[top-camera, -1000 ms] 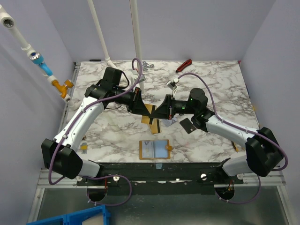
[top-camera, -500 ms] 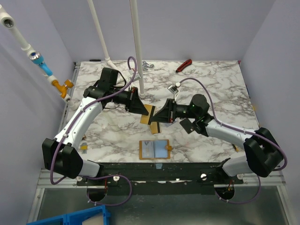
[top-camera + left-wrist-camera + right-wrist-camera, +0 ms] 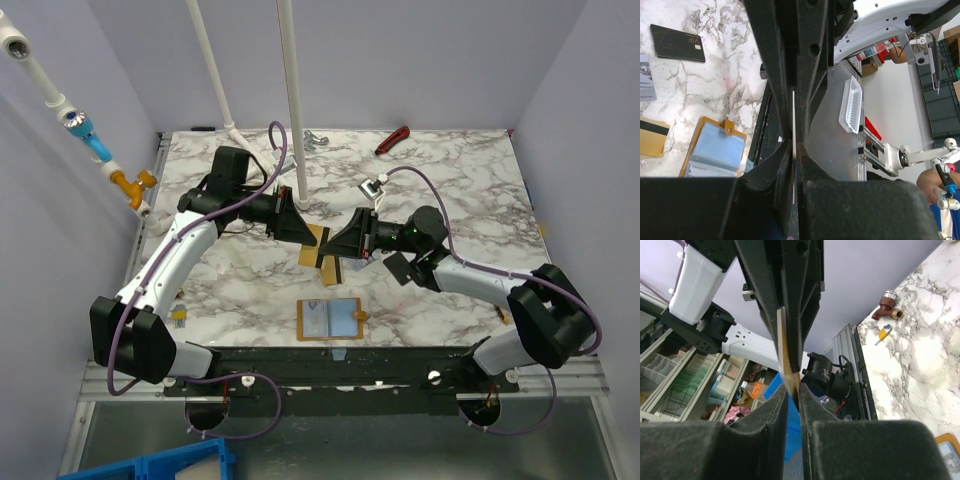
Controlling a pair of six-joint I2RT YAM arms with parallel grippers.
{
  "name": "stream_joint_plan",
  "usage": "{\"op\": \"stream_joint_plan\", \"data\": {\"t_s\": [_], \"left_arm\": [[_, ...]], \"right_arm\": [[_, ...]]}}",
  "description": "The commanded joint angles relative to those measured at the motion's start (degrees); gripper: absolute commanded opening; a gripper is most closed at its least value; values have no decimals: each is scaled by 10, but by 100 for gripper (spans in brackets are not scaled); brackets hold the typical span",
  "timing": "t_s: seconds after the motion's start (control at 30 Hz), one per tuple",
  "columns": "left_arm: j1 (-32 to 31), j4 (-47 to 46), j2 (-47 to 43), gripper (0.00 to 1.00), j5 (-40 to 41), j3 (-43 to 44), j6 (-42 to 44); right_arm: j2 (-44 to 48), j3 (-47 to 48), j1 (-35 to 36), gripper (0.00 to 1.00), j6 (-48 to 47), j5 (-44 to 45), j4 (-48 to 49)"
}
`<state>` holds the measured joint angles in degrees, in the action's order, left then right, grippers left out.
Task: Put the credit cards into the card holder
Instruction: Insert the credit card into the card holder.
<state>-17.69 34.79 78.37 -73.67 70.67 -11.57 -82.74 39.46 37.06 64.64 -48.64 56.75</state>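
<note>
At frame centre, right end effector [image 3: 338, 243]: fingers pressed together on a gold-tan card [image 3: 785, 355], seen edge-on.
Left end effector [image 3: 297, 229]: clamped on a thin pale card [image 3: 793, 145].
Both tips: nearly touching above the counter [image 3: 470, 190].
Card holder [image 3: 331, 320]: lies open, lower centre, near the counter's front edge.
Other cards: striped gold one [image 3: 652, 137] and black one [image 3: 678, 43] lie flat.
Step well done: judged, one arm should release cleanly, keeping the card level.
Room: open marble right and rear; arms crowd the middle.
</note>
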Motion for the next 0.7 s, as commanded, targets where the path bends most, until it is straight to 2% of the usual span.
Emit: {"op": "stream_joint_plan", "data": {"t_s": [0.0, 0.07, 0.27, 0.33, 0.4, 0.43, 0.5, 0.53, 0.57, 0.6, 0.67], "left_arm": [[3, -23, -16, 10, -23, -7, -10], [4, -27, -19, 10, -22, -10, -13], [4, -34, -23, 10, -18, -19, -16], [4, -31, -25, 12, -11, -23, -13], [4, -29, -25, 17, 1, -26, -10], [4, -22, -25, 27, 9, -25, -4], [4, 7, -20, 44, 28, -15, 24], [4, 32, -16, 49, 40, -7, 39], [4, 53, -10, 57, 49, 2, 67], [4, 88, -4, 61, 62, 10, 95], [4, 122, 6, 62, 93, 9, 142]], "right_arm": [[-19, 11, 3, 18, 15, 18, 38], [-21, 10, 3, 16, 10, 27, 29], [-9, -4, 3, 1, 6, 63, 15], [-2, -10, 2, 1, 7, 66, 14], [3, -15, 2, 1, 7, 63, 10], [7, -14, 2, 1, -1, 59, -11], [18, -4, -1, 1, -36, 54, -87], [26, 1, -1, 1, -60, 55, -135], [35, 10, -1, 1, -95, 61, -217], [44, 25, -1, 1, -132, 69, -292], [55, 44, -1, 1, -205, 105, -452]]}}
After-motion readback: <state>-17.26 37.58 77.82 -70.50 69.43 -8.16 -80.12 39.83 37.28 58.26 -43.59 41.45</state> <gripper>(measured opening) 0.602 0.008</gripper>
